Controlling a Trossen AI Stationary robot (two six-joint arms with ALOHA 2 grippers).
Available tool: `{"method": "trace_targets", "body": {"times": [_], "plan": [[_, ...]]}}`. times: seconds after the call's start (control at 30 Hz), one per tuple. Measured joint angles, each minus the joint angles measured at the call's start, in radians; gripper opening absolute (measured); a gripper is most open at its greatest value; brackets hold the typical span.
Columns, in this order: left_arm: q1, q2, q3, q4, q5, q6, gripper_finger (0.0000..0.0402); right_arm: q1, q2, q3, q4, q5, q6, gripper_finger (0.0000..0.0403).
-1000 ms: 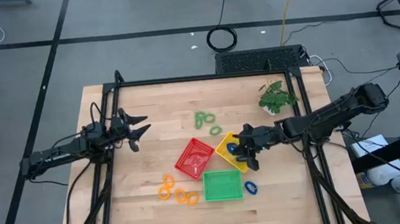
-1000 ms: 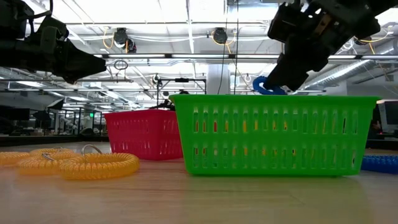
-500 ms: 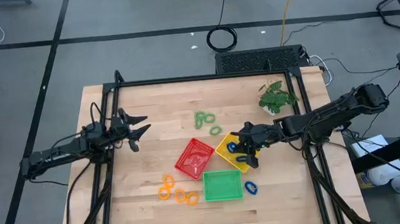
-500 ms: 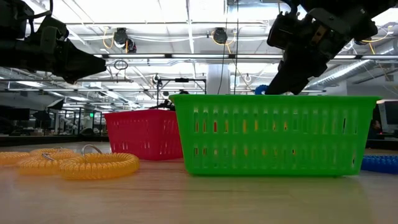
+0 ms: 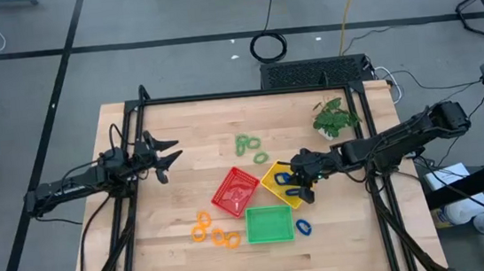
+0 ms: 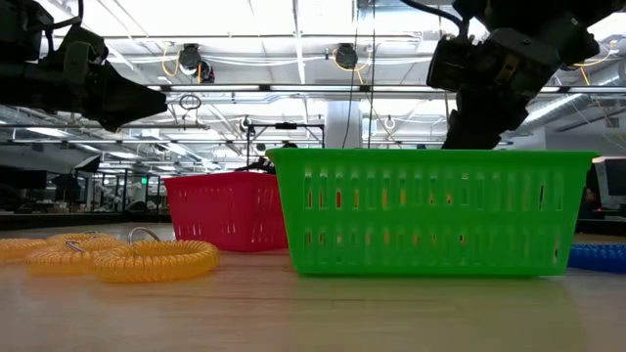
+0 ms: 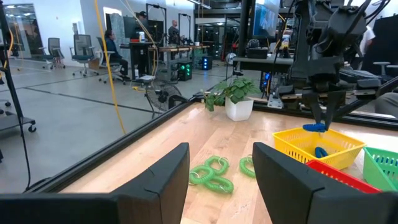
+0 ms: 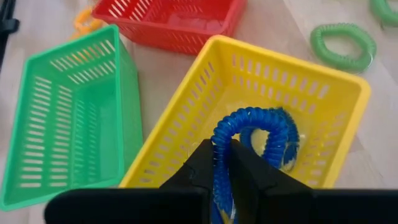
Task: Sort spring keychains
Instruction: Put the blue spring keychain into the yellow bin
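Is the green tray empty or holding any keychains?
Empty: the green tray shows only bare mesh floor in the right wrist and high views.

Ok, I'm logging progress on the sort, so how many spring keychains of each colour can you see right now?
Green keychains: 4
Orange keychains: 4, roughly, since they overlap
Blue keychains: 3, one of them gripped by the right end effector at the yellow tray
Total: 11, roughly

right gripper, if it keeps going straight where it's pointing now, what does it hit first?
Likely the floor of the yellow tray. The right gripper, shut on a blue keychain, points down into it; another blue coil may lie there first, depth unclear.
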Motion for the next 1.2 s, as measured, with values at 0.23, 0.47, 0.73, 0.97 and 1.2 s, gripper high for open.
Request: {"method": "trace_targets", "body": {"times": [0.23, 0.47, 0.73, 0.97, 1.2], "plan": [[0.0, 0.0, 0.0, 0.0, 0.0, 0.0, 0.0184, 0.0, 0.0, 0.0, -0.004, 0.0, 0.002, 0.0022], [0.0, 0.0, 0.0, 0.0, 0.0, 0.0, 0.0184, 0.0, 0.0, 0.0, -0.003, 0.0, 0.002, 0.0022], [0.0, 0.0, 0.0, 0.0, 0.0, 0.0, 0.0184, 0.0, 0.0, 0.0, 0.002, 0.0, 0.002, 0.0023], [0.0, 0.0, 0.0, 0.0, 0.0, 0.0, 0.0184, 0.0, 0.0, 0.0, 0.002, 0.0, 0.002, 0.0024], [0.0, 0.0, 0.0, 0.0, 0.0, 0.0, 0.0184, 0.0, 0.0, 0.0, 0.012, 0.0, 0.002, 0.0056]]}}
